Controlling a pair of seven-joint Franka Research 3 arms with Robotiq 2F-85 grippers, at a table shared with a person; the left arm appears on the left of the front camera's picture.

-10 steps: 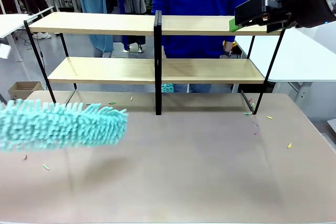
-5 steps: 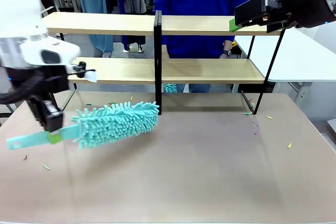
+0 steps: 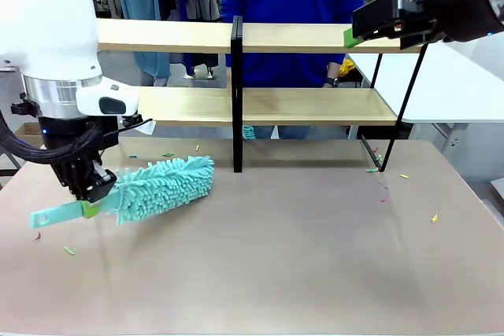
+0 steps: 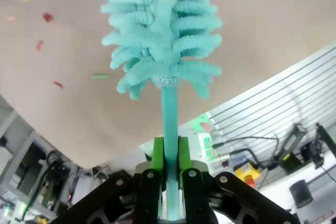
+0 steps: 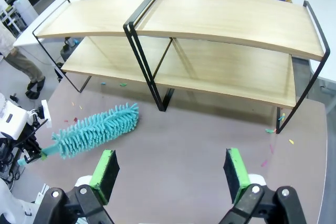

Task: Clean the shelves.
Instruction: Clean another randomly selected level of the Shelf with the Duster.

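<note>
The shelves [image 3: 315,37] are a two-tier rack of light-wood boards in a black frame with a central post, standing at the table's far side, also seen from above as the shelves [image 5: 226,19]. My left gripper [image 3: 88,204] is shut on the flat handle of a teal fluffy duster [image 3: 165,185]. The duster's head lies low over the table in front of the rack's left half. From the wrist, the duster [image 4: 163,30] stands straight out from my left gripper [image 4: 169,156]. My right gripper [image 5: 169,174] is open and holds nothing, high by the top board's right end [image 3: 364,29].
A person in a blue top [image 3: 295,21] stands behind the rack. Small coloured scraps [image 3: 433,218] lie scattered on the beige table [image 3: 299,265], most near the rack's right foot and the left edge. White tables stand off both sides.
My left arm has come into view from the left. The duster has swung from close to the camera down toward the table, in front of the rack. The right arm has not moved.
</note>
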